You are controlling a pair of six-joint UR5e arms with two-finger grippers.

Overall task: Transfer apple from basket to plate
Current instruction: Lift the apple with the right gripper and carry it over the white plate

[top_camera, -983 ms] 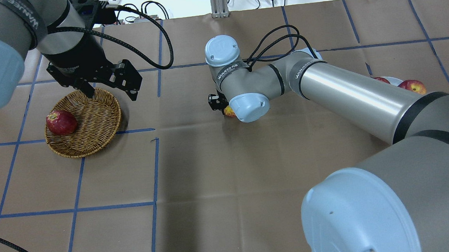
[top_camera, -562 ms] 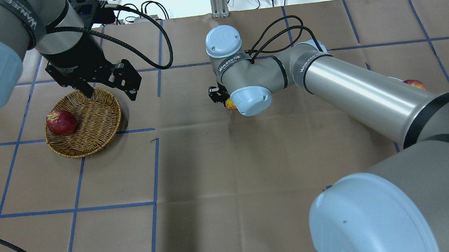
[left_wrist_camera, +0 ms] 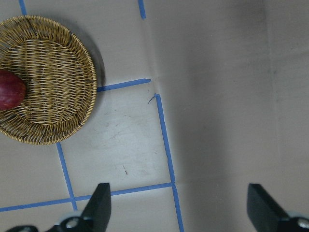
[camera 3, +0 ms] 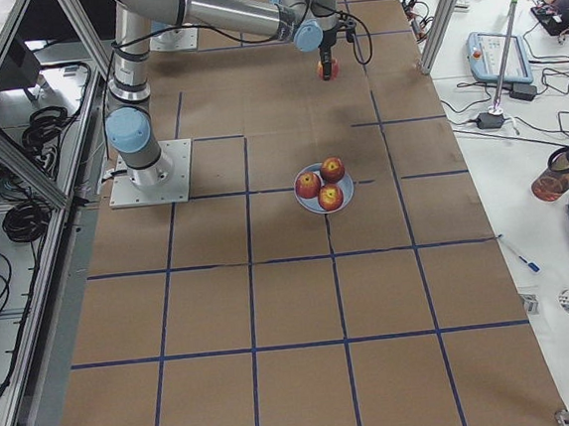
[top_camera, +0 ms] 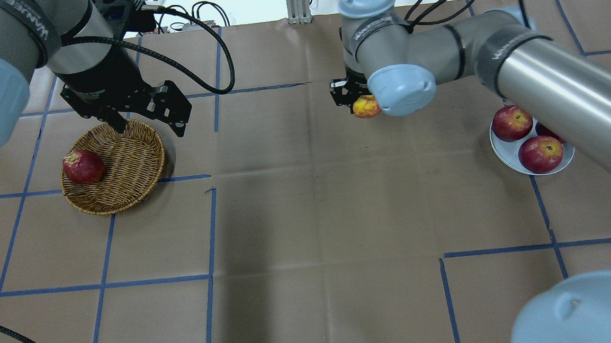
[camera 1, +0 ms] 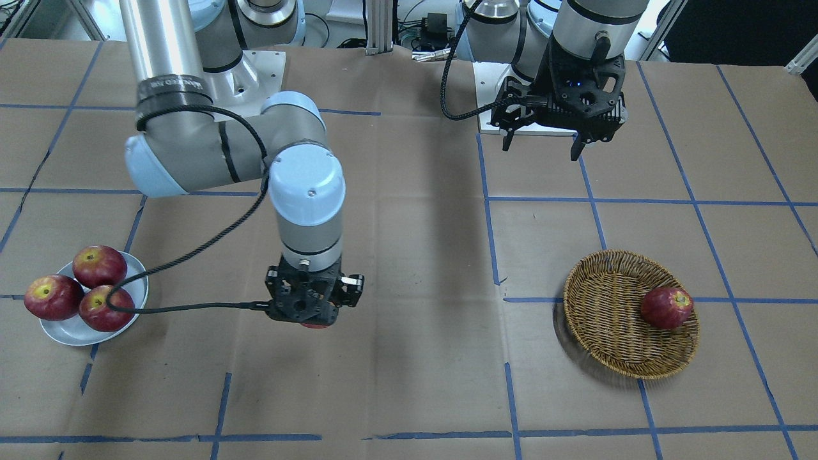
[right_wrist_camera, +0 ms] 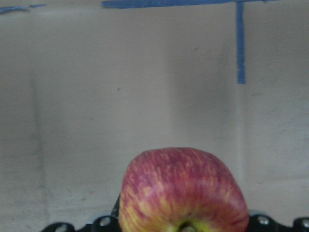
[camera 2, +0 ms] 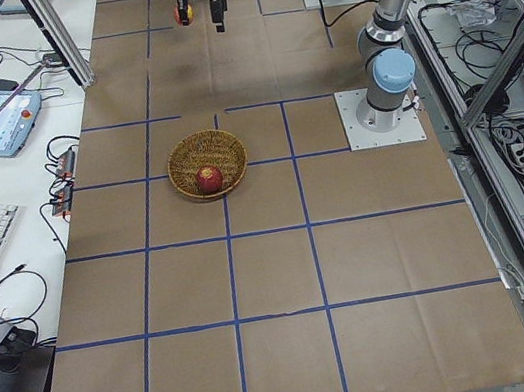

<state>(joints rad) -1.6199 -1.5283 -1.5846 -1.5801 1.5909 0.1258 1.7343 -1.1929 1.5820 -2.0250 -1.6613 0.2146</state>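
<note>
Front view: the right gripper points down, clamped on the apple (only a red sliver shows under the fingers). The apple is well apart from the plate, on the side toward the basket. Three dark apples sit on the plate. The basket is far from the plate and carries a lone dark apple. The left gripper is about as far from the plate as the basket, jaws spread wide and holding nothing.

Overhead view: the apple lies between plate and basket, nearer the plate.

Left wrist view: both fingers are wide apart over the brown table.

Right wrist view: the streaky red-yellow apple is gripped with its stem end toward the camera.
</note>
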